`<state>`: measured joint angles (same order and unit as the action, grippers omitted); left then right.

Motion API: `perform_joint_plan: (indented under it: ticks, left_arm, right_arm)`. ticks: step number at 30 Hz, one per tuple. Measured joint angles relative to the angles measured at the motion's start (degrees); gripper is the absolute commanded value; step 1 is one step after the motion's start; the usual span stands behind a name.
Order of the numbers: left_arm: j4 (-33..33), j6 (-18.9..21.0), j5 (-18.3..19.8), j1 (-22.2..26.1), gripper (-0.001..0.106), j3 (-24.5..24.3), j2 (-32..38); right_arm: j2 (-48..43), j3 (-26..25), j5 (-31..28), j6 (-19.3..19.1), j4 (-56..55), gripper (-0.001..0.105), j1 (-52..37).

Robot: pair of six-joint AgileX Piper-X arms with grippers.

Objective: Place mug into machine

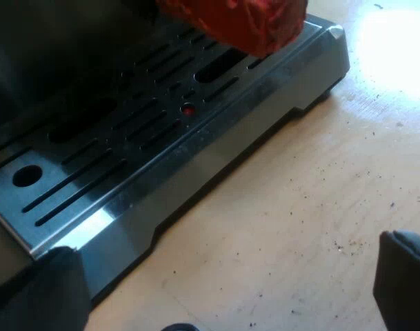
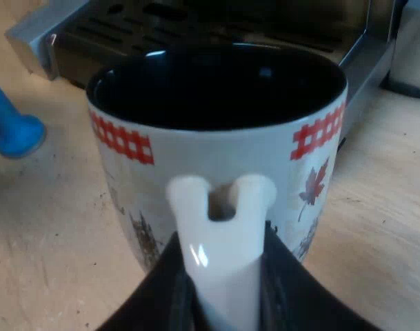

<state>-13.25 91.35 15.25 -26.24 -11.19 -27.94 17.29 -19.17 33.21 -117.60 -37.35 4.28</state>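
A white mug (image 2: 216,158) with red check bands, a maple-leaf print and a dark inside is held by its white handle (image 2: 222,255). My right gripper (image 2: 223,286) is shut on that handle, one black finger on each side. The mug is over the wooden table, just short of the espresso machine's slotted drip tray (image 2: 196,31). I cannot tell whether its base touches the table. My left gripper (image 1: 220,289) hangs open over the wood near the drip tray's (image 1: 127,158) metal rim, with nothing between its fingers (image 1: 37,293). The holder handle's red end (image 1: 244,21) juts out above the tray.
A blue tamper (image 2: 13,127) stands on the wooden table (image 2: 51,227) beside the mug, near a corner of the machine. Scattered coffee grounds dot the bare wood (image 1: 299,207) in front of the tray. A small red piece shows in a round hole of the tray.
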Motion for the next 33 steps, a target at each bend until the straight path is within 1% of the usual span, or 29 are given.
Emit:
perform_joint_plan:
  ticks: [5, 7, 11, 14, 15, 19, 20, 21, 22, 23, 25, 29, 33]
  left_arm:
    - [0.10, 0.37, 0.00, 0.00, 0.085, 0.00, 0.00]
    - [0.10, 1.37, 0.00, 0.00, 0.085, 0.00, 0.00]
    - [0.10, 1.47, 0.00, 0.00, 0.085, 0.00, 0.00]
    - [0.10, 1.83, 0.00, 0.00, 0.085, 0.00, 0.00]
    - [0.10, 1.82, 0.00, 0.00, 0.085, 0.00, 0.00]
    - [0.10, 1.82, 0.00, 0.00, 0.085, 0.00, 0.00]
    - [0.10, 1.82, 0.00, 0.00, 0.085, 0.00, 0.00]
    - [0.10, 1.82, 0.00, 0.00, 0.085, 0.00, 0.00]
    - [0.10, 1.82, 0.00, 0.00, 0.085, 0.00, 0.00]
    - [0.10, 1.82, 0.00, 0.00, 0.085, 0.00, 0.00]
    - [0.10, 1.82, 0.00, 0.00, 0.085, 0.00, 0.00]
    - [0.22, 1.82, 0.00, 0.00, 0.085, 0.00, 0.00]
    - [0.22, 1.82, 0.00, 0.00, 0.085, 0.00, 0.00]
  right_arm:
    - [1.66, 1.73, 0.00, 1.07, 5.11, 0.000, 0.00]
    - [3.47, 2.18, 0.00, 1.07, 7.64, 0.000, 0.00]
    - [6.94, 2.24, 0.14, 1.44, 12.15, 0.000, 0.00]
    - [9.42, 2.24, 0.14, 1.43, 15.39, 0.000, 2.44]
    - [10.43, 2.24, -0.57, 1.43, 16.42, 0.000, 4.62]
    - [13.36, 2.53, -5.83, 1.43, 21.33, 0.000, 13.09]
    - [13.69, 2.54, -7.23, 1.43, 22.05, 0.000, 14.06]
    - [15.54, 2.54, -11.69, 1.75, 26.24, 0.000, 18.73]
    - [16.92, 2.54, -14.78, 3.31, 28.87, 0.000, 21.47]
    - [17.13, 2.54, -15.22, 3.55, 29.25, 0.000, 21.86]
    - [21.11, 2.54, -20.29, 5.24, 33.43, 0.000, 26.72]
    - [27.23, 2.54, -22.94, 6.22, 39.11, 0.000, 31.60]
    - [33.48, 2.54, -25.95, 8.50, 47.77, 0.000, 34.46]
